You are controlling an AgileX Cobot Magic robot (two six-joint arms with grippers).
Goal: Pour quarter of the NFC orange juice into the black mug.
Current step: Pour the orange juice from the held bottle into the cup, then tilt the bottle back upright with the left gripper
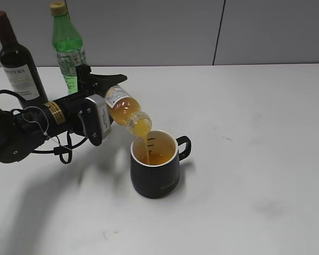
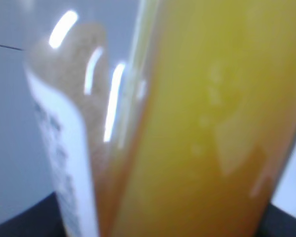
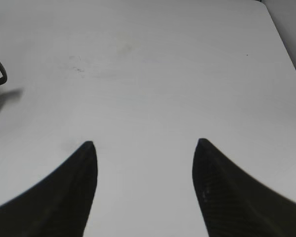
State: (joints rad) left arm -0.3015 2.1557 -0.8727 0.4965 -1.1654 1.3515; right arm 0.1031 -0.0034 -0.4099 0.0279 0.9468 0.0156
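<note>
Left claw (image 1: 103,101) clamped round the small clear plastic bottle of NFC orange juice (image 1: 125,109), tipped over with the open neck pointing down at the squat black mug with the white inside (image 1: 155,164). Thin stream of orange juice (image 1: 144,142) falling from neck into mug, with juice pooled inside. Mug standing on the white bench (image 1: 244,159), loop handle on the right. Behind the arm, tall green plastic bottle (image 1: 67,45) beside dark wine bottle (image 1: 18,61). Right claw (image 3: 144,143) wide apart over bare bench, holding nothing.
</note>
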